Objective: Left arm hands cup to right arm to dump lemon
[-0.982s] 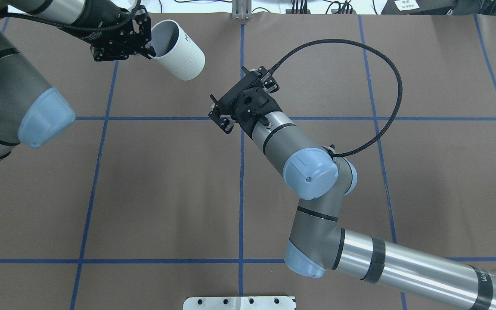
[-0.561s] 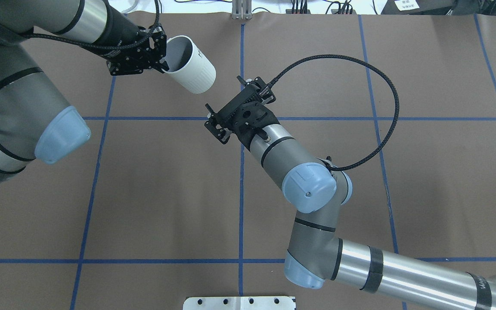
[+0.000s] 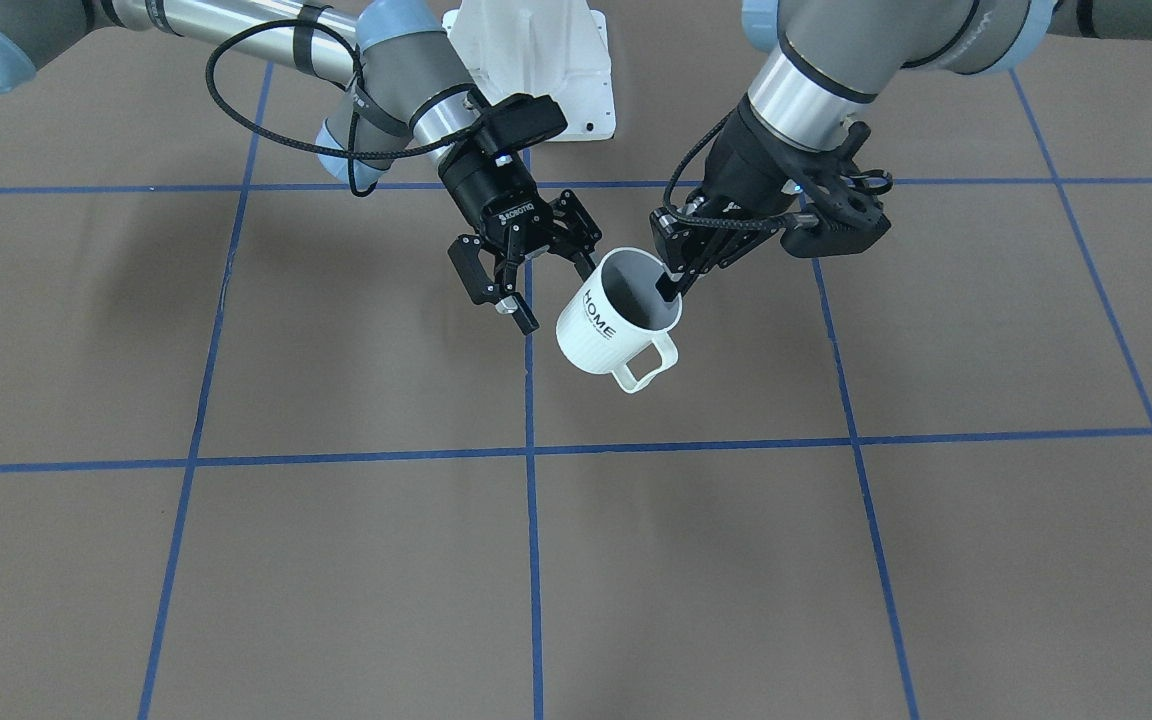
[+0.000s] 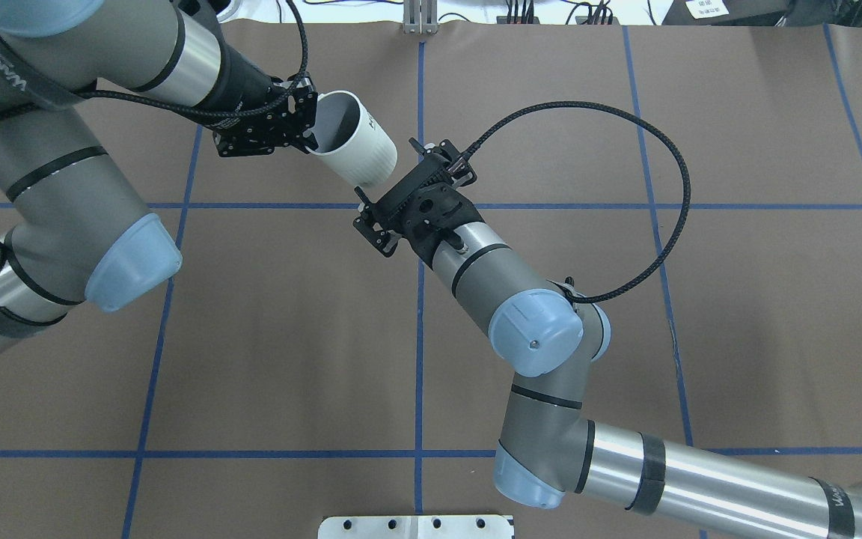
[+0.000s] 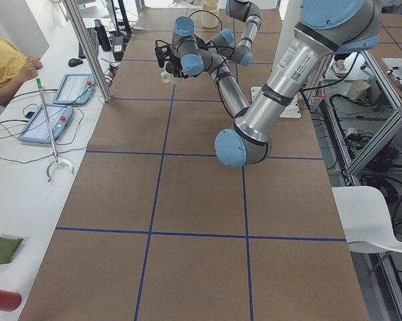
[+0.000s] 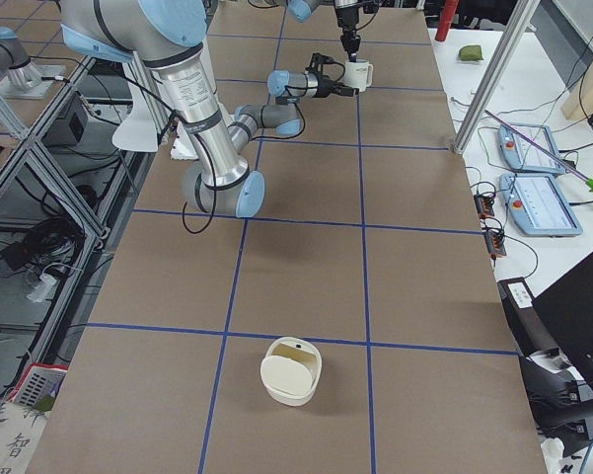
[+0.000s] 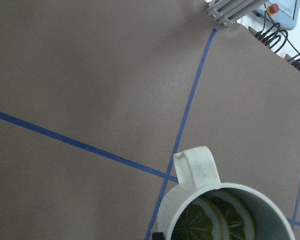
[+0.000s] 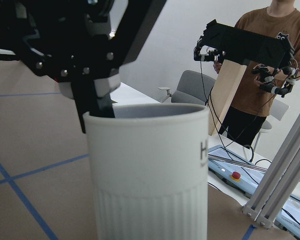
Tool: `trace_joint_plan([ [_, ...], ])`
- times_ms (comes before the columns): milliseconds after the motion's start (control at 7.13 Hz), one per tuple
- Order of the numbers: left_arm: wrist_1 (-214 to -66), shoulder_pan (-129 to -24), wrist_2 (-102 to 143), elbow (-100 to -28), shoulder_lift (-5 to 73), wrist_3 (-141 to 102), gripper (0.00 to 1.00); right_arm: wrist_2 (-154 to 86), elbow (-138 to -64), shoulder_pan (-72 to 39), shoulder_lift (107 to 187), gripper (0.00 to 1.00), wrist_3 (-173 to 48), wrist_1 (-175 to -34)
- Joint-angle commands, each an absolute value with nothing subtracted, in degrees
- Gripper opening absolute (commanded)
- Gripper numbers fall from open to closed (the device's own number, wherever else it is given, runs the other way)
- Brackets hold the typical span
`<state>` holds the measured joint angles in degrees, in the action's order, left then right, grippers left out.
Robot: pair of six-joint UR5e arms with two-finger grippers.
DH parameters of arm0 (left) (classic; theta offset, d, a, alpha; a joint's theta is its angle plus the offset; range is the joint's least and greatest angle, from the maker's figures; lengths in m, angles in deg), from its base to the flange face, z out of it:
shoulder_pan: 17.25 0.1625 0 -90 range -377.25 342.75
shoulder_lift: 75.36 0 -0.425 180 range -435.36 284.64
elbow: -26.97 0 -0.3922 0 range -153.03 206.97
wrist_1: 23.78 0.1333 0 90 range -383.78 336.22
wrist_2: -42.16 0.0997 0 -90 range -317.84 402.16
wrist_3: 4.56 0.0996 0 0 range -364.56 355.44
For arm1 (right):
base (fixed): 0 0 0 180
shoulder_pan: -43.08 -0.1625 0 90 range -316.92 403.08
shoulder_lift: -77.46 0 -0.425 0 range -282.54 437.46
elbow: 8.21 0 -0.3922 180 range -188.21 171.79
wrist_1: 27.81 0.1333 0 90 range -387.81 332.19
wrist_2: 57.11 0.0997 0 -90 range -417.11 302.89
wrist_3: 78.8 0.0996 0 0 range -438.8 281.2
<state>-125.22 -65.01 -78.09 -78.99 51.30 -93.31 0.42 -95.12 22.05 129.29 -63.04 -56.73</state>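
Left of the cup (image 4: 360,150), left gripper (image 4: 310,141) clamped on its rim, one finger inside, one outside; cup tilted, held off the brown surface (image 4: 251,337). Just right of the cup's base, right gripper (image 3: 548,285) spread wide, not touching. Well apart from the cup, a white lidded container (image 6: 291,370). Carried rightward since earlier, gap to right gripper nearly closed. Ribbed white wall, black "HOME" lettering, squared loop handle (image 3: 648,365), lemon slices (image 7: 209,222) inside; blue tape lines (image 4: 420,337) gridding the surface.
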Motion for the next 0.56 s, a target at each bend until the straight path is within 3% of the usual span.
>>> trace_joint_plan([
  [0,-125.3,-63.8,-78.1,-79.1,51.4,-93.2,0.0,0.4,-95.1,22.2,129.3,0.96,-63.1,-56.7],
  [421,-125.6,-63.3,-78.2,-79.2,51.6,-93.2,0.0,0.3,-95.1,22.2,129.4,0.96,-63.1,-56.8],
])
